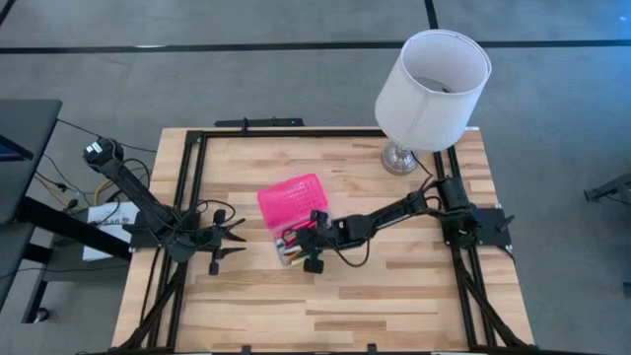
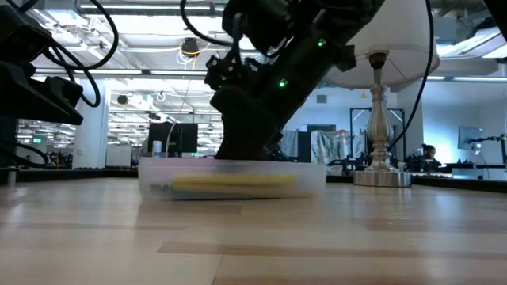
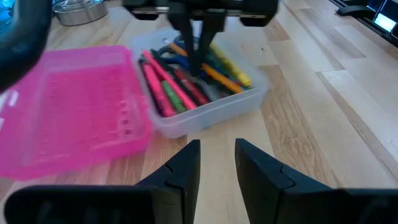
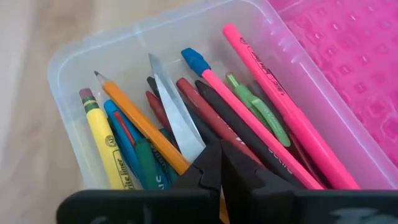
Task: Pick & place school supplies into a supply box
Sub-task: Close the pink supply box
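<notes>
Right wrist view showed the supply box (image 4: 68, 68) mid-counter, pens inside, scissors (image 4: 176, 121) on top. The right end effector (image 4: 219, 163), fingers together, sat low inside; lifting carelessly might snag the scissors. The left end effector (image 3: 217, 165) waited left, fingers apart.

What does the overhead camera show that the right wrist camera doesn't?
Only the overhead view shows the white lamp, the waiting left gripper with fingers apart beside the case, and the right gripper over the case.

Only the right wrist view shows single items: a yellow pencil, scissor blades, a pink marker.

Both show the clear case base and its pink lid lying open.
</notes>
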Controlling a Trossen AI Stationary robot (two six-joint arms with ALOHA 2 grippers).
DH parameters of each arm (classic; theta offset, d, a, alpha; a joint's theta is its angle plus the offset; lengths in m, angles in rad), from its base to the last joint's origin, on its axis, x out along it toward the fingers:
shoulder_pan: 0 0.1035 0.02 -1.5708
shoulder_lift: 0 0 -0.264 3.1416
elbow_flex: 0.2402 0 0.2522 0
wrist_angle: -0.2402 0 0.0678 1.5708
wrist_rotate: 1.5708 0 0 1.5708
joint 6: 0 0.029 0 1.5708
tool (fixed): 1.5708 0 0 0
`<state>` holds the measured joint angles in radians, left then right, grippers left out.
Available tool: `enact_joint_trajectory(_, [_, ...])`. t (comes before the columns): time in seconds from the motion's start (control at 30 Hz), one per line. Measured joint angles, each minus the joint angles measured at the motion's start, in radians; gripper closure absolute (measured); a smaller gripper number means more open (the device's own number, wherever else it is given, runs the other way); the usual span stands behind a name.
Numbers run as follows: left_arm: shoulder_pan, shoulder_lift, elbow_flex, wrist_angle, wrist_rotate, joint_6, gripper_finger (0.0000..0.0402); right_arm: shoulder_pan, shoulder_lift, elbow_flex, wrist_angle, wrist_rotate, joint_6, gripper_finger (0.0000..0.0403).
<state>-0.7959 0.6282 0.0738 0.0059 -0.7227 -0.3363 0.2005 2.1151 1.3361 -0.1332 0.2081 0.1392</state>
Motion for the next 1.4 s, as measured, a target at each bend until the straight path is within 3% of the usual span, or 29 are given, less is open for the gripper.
enact_joint_trajectory(0.37, [0.000, 0.000, 0.000, 0.000, -0.016, 0.000, 0.0306, 0.120, 0.001, -0.001, -0.002, 0.013, -0.096, 0.0403])
enact_joint_trajectory(0.53, [0.000, 0.000, 0.000, 0.000, -0.030, 0.011, 0.0306, 0.158, 0.002, -0.002, -0.006, 0.130, -0.096, 0.0403])
enact_joint_trajectory(0.8, [0.000, 0.000, 0.000, 0.004, -0.137, 0.043, 0.0306, 0.184, -0.006, 0.050, -0.057, 0.274, -0.086, 0.0403])
enact_joint_trajectory(1.03, [0.006, 0.000, 0.000, 0.003, -0.189, 0.044, 0.0306, 0.208, -0.008, 0.108, -0.137, 0.318, -0.004, 0.0403])
enact_joint_trajectory(1.17, [0.072, 0.000, 0.000, -0.018, -0.190, 0.056, 0.0306, 0.244, -0.008, 0.124, -0.172, 0.321, 0.075, 0.0403])
enact_joint_trajectory(1.4, [0.281, 0.000, 0.000, -0.065, -0.180, 0.075, 0.0306, 0.355, -0.009, 0.124, -0.213, 0.420, 0.213, 0.0403])
